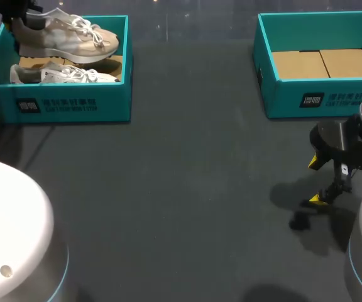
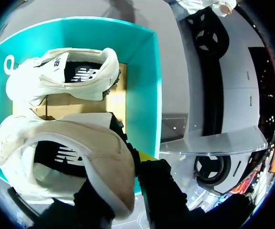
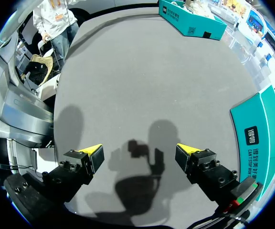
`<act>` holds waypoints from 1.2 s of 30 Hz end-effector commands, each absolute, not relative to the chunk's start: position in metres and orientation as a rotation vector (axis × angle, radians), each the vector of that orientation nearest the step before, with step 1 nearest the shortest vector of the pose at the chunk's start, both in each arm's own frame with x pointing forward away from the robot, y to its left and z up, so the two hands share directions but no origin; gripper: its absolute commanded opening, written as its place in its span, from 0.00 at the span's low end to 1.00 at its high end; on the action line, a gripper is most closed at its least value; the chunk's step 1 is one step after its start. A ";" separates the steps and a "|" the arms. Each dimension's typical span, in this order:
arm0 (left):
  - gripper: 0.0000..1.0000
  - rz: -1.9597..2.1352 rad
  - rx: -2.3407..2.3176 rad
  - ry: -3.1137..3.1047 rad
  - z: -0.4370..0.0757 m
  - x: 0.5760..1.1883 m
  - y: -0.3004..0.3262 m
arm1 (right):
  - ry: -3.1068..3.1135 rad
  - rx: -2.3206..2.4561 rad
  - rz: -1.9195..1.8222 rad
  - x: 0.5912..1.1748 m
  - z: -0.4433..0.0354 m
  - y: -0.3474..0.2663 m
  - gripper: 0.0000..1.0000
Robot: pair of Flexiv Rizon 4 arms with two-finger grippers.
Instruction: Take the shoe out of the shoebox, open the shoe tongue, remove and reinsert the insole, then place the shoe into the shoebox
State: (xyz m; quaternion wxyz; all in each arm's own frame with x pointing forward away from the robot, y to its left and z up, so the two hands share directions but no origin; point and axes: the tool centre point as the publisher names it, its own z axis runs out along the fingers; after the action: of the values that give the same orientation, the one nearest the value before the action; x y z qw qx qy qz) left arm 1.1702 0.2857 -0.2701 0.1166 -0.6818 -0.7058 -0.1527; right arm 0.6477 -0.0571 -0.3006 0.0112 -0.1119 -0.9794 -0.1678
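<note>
A beige sneaker hangs lifted over the left teal shoebox, its heel toward my left gripper. In the left wrist view the gripper is shut on the heel collar of this sneaker, one yellow fingertip showing outside the heel. A second white sneaker lies on the cardboard floor of the box, also seen as the sneaker ahead of the held one. My right gripper hovers open over the table at the right; nothing is between its fingers.
A second teal shoebox stands at the back right, holding only its cardboard floor. My right arm's dark wrist sits just in front of it. Grey table surface stretches between the two boxes.
</note>
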 end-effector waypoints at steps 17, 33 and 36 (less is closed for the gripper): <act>0.00 -0.435 -1.965 -2.060 -0.295 1.182 0.280 | -3.058 -0.351 -0.522 0.646 -0.301 -0.057 1.00; 0.00 -0.440 -2.008 -2.053 -0.315 1.192 0.286 | -3.058 -0.351 -0.522 0.646 -0.301 -0.057 1.00; 0.00 -0.459 -2.011 -2.043 -0.316 1.192 0.285 | -3.058 -0.351 -0.522 0.646 -0.301 -0.057 1.00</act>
State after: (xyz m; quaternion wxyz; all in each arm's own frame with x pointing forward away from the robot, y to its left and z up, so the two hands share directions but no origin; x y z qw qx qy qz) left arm 1.1902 0.2871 -0.3132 0.1175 -0.6878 -0.6990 -0.1563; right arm 0.6477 -0.0571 -0.3006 0.0112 -0.1119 -0.9794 -0.1678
